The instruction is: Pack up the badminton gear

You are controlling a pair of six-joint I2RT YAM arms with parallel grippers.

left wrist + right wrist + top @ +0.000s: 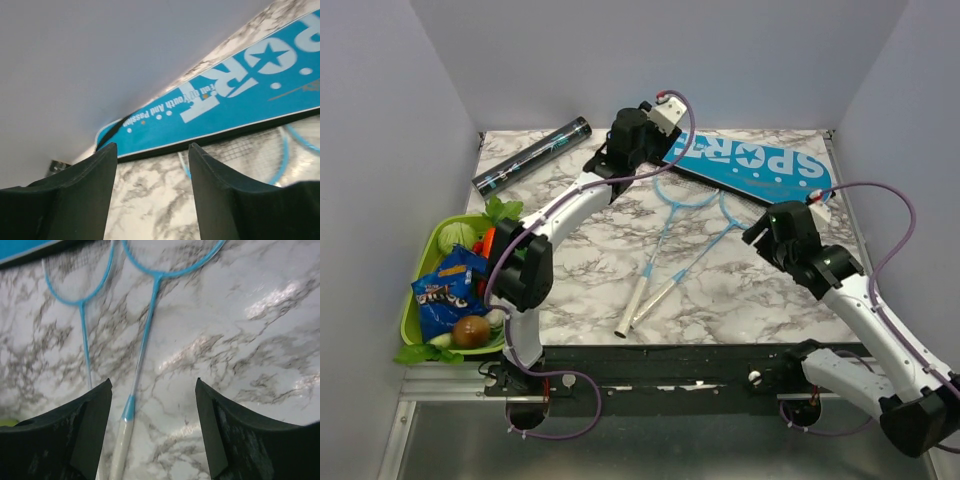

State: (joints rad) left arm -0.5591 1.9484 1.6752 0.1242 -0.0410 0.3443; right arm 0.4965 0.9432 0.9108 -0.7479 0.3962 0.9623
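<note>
Two pincers are spread apart, and both hold nothing. The left pincer (pixel 152 147) hangs over the table (pixel 145 200), near the thin end of the blue cover (pixel 225 100). The cover says SPORT in big white letters and lies along the far side of the table. The right pincer (pixel 153 382) hangs over the table, to the right of the thin blue sticks of the two rackets (pixel 145 340). Both rackets lie flat, side by side. Their round heads are right next to the cover, and their white handles point to the near edge. A dark tube (pixel 532 155) lies in the far left corner. A green basket (pixel 420 270) with vegetables and a blue snack bag (pixel 448 290) sits at the left edge.
</note>
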